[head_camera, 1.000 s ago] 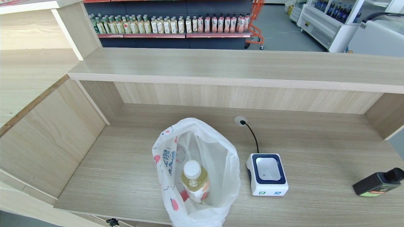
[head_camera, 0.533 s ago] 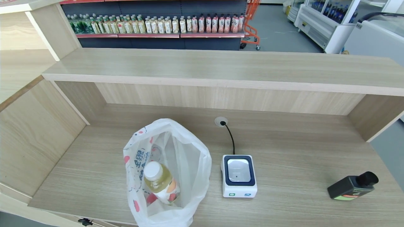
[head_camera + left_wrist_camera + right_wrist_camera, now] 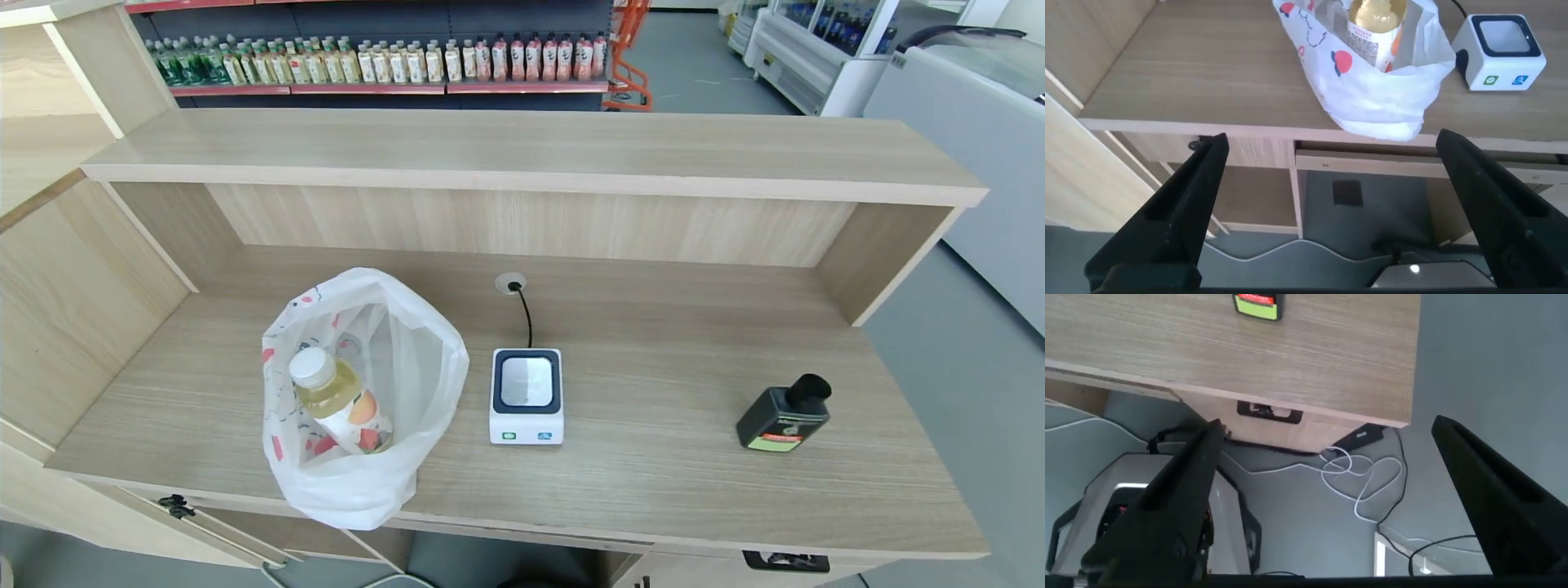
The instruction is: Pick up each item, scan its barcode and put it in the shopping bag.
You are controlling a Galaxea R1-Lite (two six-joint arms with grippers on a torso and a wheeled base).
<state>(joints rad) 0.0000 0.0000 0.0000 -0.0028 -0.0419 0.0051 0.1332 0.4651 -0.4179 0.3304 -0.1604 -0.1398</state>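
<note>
A white plastic shopping bag (image 3: 384,465) with red prints stands open on the wooden counter (image 3: 653,465), left of centre. Inside it a bottle of yellow drink (image 3: 331,396) with a white cap stands upright. A white barcode scanner (image 3: 526,396) with a dark-framed window sits just right of the bag. A black bottle (image 3: 784,412) with a green and red label stands far right. My left gripper (image 3: 1333,143) hangs open below the counter's front edge, before the bag (image 3: 1372,98). My right gripper (image 3: 1329,429) is open under the counter's right front corner, near the black bottle (image 3: 1259,304).
A raised ledge (image 3: 522,155) and side walls (image 3: 82,302) close the counter at the back and the sides. The scanner's black cable (image 3: 525,314) runs back to a grommet. Loose white cables (image 3: 1360,478) lie on the floor under the right corner.
The head camera has moved, so the whole scene has slid left and looks farther off. Bag, scanner and black bottle keep their places on the counter.
</note>
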